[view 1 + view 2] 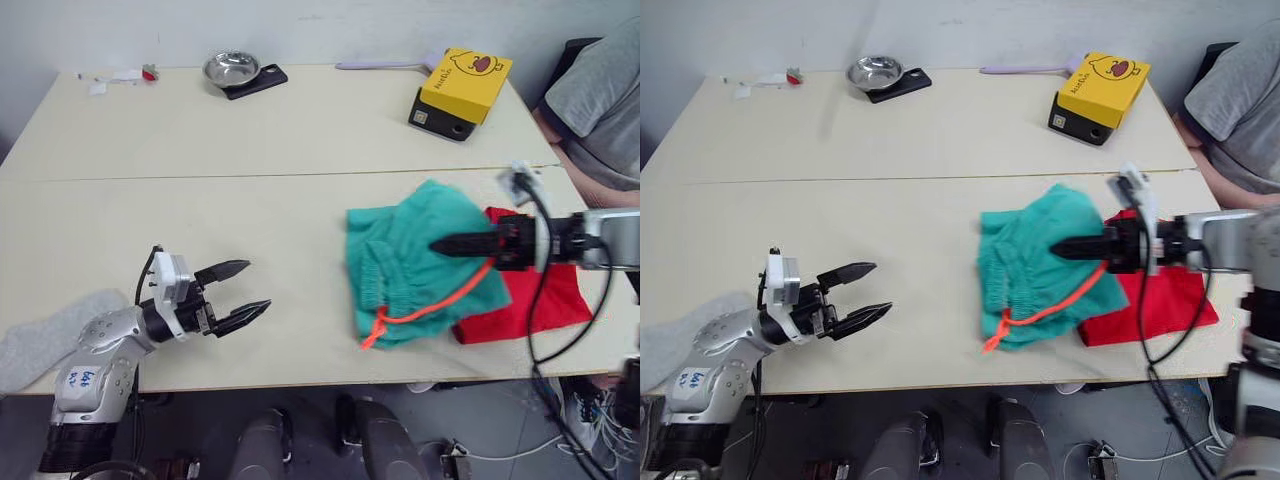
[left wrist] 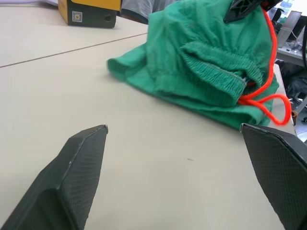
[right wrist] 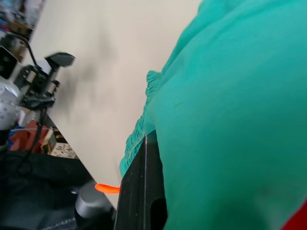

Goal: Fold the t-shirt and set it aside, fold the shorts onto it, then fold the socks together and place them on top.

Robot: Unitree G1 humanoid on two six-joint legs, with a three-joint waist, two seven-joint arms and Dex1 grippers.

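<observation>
The teal-green shorts (image 1: 410, 265) lie bunched on the right half of the table, their orange-red drawstring (image 1: 430, 308) trailing toward the front edge. They partly cover the red t-shirt (image 1: 545, 300), which lies folded beneath and to their right. My right gripper (image 1: 438, 246) reaches in from the right over the shorts. Its fingers are together, and teal cloth is pressed against the finger (image 3: 144, 191) in the right wrist view. At the near left my left gripper (image 1: 256, 285) stands open above bare table, well clear of the shorts (image 2: 201, 72). A light grey sock (image 1: 40, 335) lies at the front left corner beside my left arm.
At the back stand a yellow box (image 1: 462, 92), a metal bowl (image 1: 231, 68) on a black slab, and a purple strip (image 1: 385, 64). Small scraps (image 1: 120, 75) lie at the far left. A person in a grey shirt (image 1: 600, 100) sits at the right edge. Cables (image 1: 545, 330) hang off my right arm.
</observation>
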